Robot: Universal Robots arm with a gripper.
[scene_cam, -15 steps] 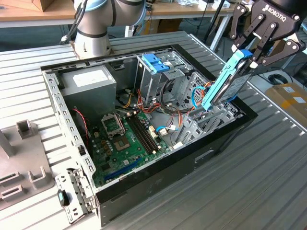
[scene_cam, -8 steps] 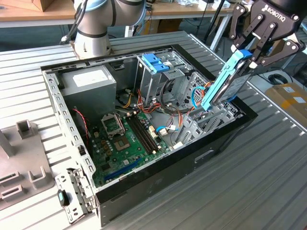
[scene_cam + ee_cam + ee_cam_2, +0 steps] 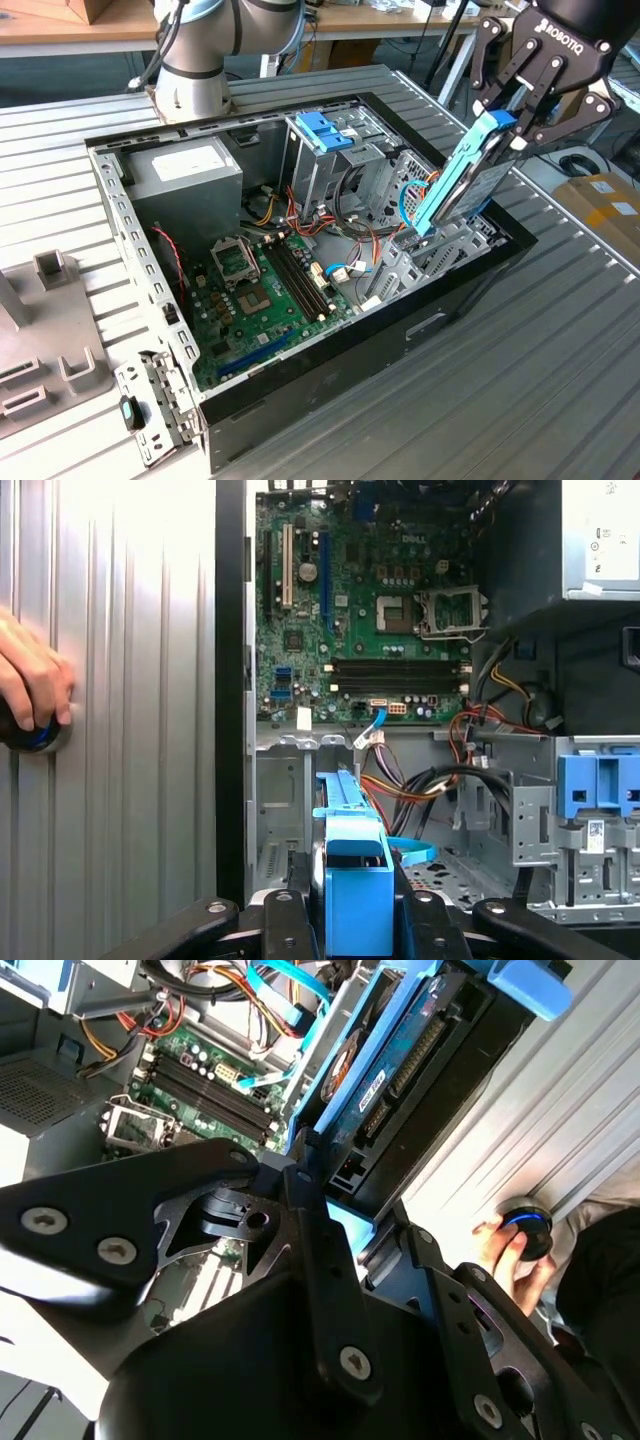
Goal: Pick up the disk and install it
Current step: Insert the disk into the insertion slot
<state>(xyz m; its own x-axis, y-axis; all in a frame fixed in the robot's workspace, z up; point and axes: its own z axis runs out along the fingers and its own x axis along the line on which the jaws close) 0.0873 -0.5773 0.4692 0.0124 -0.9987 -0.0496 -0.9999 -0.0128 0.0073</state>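
The disk (image 3: 462,178) is silver, framed in blue; gripper (image 3: 508,122) black; motherboard (image 3: 260,300) green; case (image 3: 400,345) black; worktop (image 3: 500,400) ribbed grey.

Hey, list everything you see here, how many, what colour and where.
table: one, grey ribbed metal, bearing everything
computer case: one, black, open, on the table
motherboard: one, green, on the case floor
power-supply box: one, grey, white sticker, in a case corner
drive cage: one, metal, blue clip on top, inside the case
disk: one, silver, blue frame, tilted, lower end inside the case
knob: one, dark, blue ring, on the table
person's hand: one, on the knob
robot hand: one, black, shut on the disk's top
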